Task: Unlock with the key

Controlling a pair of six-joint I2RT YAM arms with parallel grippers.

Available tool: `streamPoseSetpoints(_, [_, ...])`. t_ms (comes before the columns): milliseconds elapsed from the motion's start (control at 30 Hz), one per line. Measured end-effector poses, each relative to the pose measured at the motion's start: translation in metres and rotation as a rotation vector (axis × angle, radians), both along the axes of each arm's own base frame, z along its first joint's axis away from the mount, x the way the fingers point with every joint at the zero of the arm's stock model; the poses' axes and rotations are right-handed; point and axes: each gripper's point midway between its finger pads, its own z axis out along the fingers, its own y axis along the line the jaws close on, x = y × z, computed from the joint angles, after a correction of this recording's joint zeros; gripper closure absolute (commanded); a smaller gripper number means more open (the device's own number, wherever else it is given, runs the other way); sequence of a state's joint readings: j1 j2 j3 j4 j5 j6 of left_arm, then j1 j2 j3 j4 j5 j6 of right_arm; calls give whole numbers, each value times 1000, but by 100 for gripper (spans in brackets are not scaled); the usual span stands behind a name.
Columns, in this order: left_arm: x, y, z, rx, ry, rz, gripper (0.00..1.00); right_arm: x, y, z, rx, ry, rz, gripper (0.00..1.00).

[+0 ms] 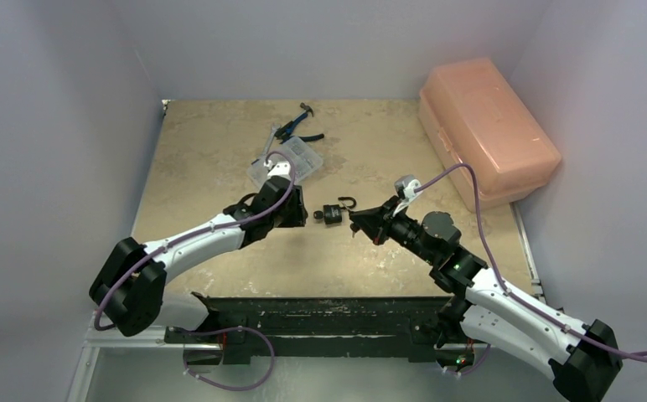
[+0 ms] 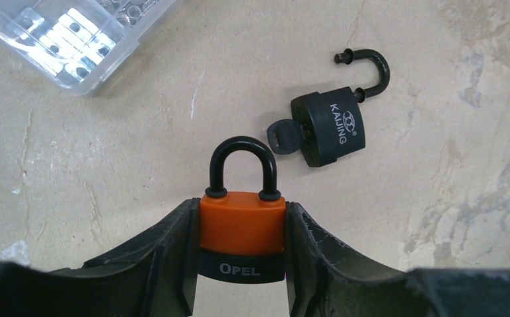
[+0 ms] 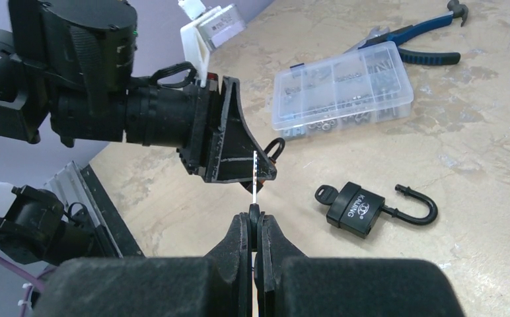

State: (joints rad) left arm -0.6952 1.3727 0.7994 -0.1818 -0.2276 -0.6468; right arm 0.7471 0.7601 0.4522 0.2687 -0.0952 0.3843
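My left gripper (image 2: 241,208) is shut on an orange and black OPEL padlock (image 2: 242,231), its black shackle closed and pointing away from the wrist. My right gripper (image 3: 255,218) is shut on a small key (image 3: 255,179), whose silver blade is still well away from the left gripper's fingers (image 3: 229,142) and higher than them. In the top view the left gripper (image 1: 299,216) and the right gripper (image 1: 360,219) face each other at mid-table. Between them lies a black KAIJING padlock (image 1: 332,213) with its shackle open and a key in its keyhole; it also shows in the left wrist view (image 2: 328,125) and the right wrist view (image 3: 355,210).
A clear parts box (image 1: 291,161) lies behind the left gripper, with blue-handled pliers (image 1: 299,127) further back. A large salmon plastic case (image 1: 488,126) stands at the back right. Grey walls close in the table on three sides.
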Motion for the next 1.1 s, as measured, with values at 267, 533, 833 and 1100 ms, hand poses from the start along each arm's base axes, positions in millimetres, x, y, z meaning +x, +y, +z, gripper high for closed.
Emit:
streamPoseSetpoints(267, [-5, 1, 37, -151, -115, 28, 100, 1, 1, 4, 16, -7, -1, 100])
streamPoseSetpoints(533, [-10, -19, 78, -410, -253, -23, 100, 0, 0, 15, 50, -26, -6, 100])
streamPoseSetpoints(833, [-7, -34, 115, -721, -247, 69, 100, 0, -7, 28, 83, -51, -35, 100])
streamPoseSetpoints(1100, [-10, -31, 115, -912, -188, 175, 100, 0, -10, 29, 97, -46, -53, 100])
